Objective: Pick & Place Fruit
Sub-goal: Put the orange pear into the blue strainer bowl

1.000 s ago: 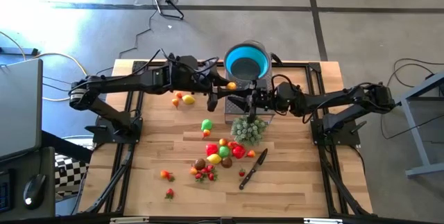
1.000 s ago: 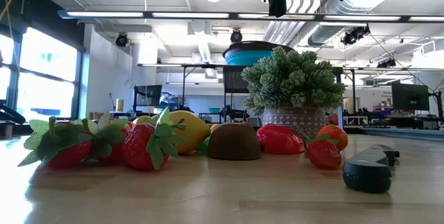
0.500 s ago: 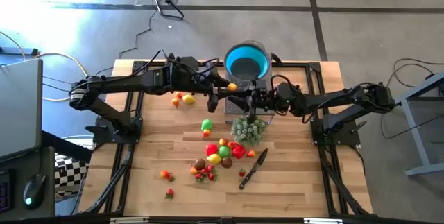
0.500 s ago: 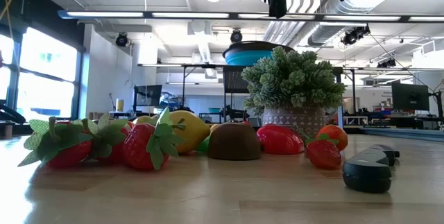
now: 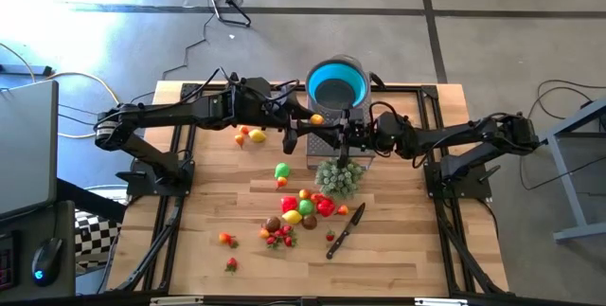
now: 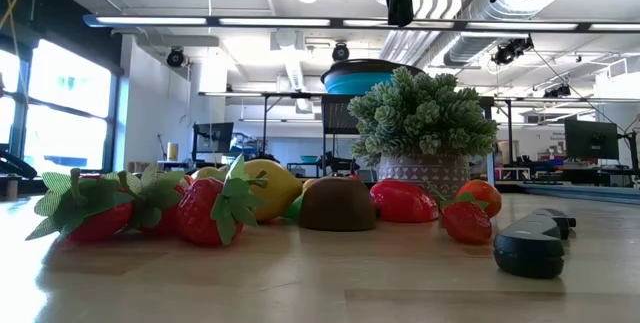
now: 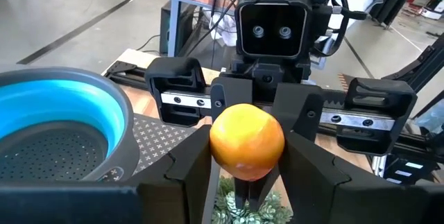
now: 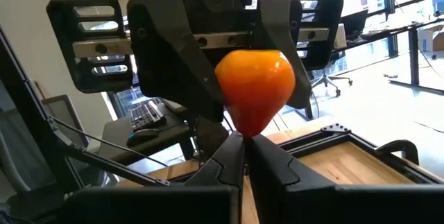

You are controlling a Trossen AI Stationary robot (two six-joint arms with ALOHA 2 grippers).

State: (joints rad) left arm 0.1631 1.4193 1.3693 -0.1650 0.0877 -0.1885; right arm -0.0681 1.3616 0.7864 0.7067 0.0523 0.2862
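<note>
Orange toy fruit (image 7: 247, 142): probably light, hard, smooth and rounded, so likely to slip; best pinched across its widest part, as now. Clamped between the left gripper (image 7: 246, 156) fingers, raised above the table, just beside the blue bowl (image 7: 48, 123) rim. Right gripper (image 8: 243, 156) directly facing it, fingers closed on the fruit's thin lower tip. Other fruits away from the bowl, some past the green bushy cluster (image 5: 338, 176).

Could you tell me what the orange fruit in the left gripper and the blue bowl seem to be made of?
The orange fruit looks like moulded plastic: smooth, glossy, shaded from yellow-orange to red, with soft highlights. The blue bowl seems matte silicone or plastic with a grey rim; its perforated floor suggests a colander.
</note>
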